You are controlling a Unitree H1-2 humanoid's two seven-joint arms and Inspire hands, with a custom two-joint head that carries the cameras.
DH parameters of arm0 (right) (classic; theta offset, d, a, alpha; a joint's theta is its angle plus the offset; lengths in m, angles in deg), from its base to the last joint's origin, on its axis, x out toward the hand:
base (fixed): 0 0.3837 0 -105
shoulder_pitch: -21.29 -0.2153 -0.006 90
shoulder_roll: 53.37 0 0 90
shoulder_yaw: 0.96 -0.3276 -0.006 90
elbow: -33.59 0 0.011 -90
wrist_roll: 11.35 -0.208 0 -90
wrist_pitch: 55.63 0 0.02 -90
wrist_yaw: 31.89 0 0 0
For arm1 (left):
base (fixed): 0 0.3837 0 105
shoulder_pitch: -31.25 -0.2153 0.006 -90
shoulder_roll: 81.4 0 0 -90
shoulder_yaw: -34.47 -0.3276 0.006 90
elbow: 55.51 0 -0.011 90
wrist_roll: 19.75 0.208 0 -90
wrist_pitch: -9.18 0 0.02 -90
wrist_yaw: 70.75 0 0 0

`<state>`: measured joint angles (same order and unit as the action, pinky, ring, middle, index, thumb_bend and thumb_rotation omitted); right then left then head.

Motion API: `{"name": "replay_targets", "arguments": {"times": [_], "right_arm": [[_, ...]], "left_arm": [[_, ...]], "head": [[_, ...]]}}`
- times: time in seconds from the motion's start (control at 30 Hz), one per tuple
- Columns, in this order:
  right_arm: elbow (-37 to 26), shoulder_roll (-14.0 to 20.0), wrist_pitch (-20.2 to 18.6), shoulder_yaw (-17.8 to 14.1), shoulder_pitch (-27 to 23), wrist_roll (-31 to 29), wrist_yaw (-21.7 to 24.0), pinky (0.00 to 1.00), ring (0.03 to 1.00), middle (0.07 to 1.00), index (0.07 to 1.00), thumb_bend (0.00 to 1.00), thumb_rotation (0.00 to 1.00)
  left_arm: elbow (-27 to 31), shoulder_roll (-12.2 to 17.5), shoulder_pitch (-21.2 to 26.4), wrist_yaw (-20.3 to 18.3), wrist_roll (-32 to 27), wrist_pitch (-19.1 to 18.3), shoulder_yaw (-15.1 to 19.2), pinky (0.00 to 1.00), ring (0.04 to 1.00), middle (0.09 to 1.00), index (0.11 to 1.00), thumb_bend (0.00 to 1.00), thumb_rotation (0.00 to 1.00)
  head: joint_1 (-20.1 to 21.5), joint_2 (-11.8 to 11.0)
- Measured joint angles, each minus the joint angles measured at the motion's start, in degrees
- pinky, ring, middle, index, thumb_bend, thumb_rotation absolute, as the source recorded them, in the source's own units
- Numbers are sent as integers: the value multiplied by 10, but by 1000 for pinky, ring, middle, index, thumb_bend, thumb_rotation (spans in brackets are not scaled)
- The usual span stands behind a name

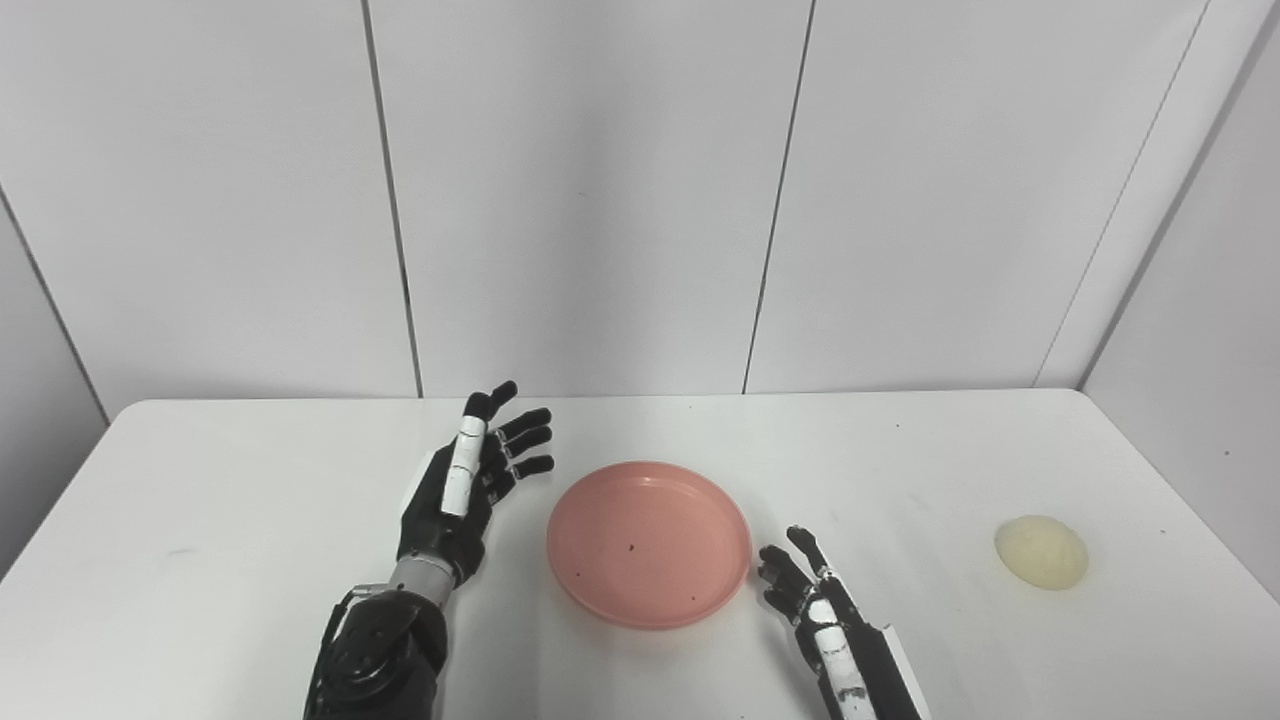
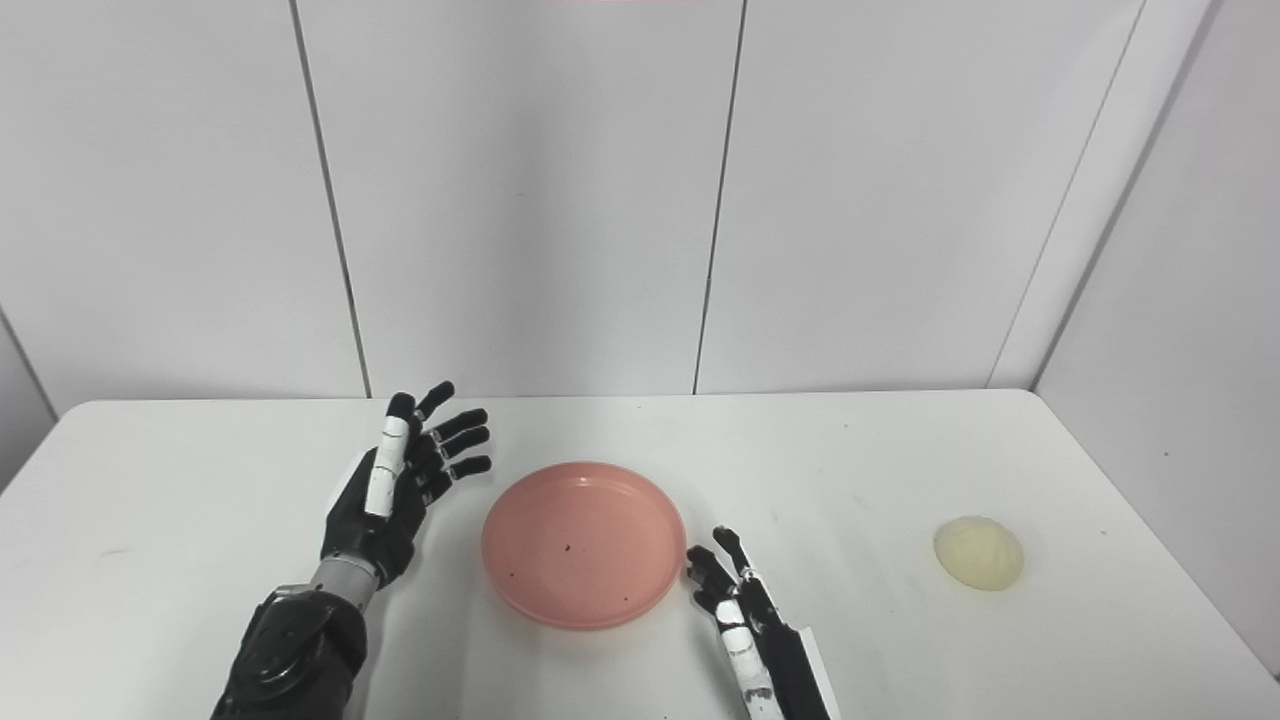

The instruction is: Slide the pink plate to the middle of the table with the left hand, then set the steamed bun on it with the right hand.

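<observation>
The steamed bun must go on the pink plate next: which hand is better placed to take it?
The right hand. It is open, just right of the pink plate, on the same side as the steamed bun. The left hand is beyond the plate's left edge.

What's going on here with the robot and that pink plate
Nothing is being held right now. The pink plate sits near the middle of the table, bare. The left robot hand is open just beside its left edge, not touching it. The right robot hand is open by the plate's right edge. The steamed bun lies untouched far to the right.
</observation>
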<state>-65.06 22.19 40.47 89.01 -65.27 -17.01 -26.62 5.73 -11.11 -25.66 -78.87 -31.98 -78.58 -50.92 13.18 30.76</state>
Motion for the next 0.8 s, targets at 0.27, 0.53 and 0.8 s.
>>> {"name": "replay_targets", "arguments": {"times": [0.27, 0.53, 0.8], "right_arm": [[-2, 0, -6, 1, 2, 1, 0, 902, 876, 864, 932, 734, 885], [-3, 0, -8, 1, 2, 2, -2, 898, 876, 862, 930, 741, 882], [-9, -1, -9, 4, 8, 3, -10, 903, 882, 864, 928, 739, 873]], "left_arm": [[-5, -1, 7, -2, -11, 37, 5, 655, 776, 752, 884, 814, 806], [-29, 0, 7, -1, -8, 37, 1, 702, 789, 752, 880, 830, 811], [-73, 1, 5, 2, 14, 87, -2, 723, 782, 746, 868, 803, 792]], "head": [[0, 1], [5, 3], [17, 11]]}}
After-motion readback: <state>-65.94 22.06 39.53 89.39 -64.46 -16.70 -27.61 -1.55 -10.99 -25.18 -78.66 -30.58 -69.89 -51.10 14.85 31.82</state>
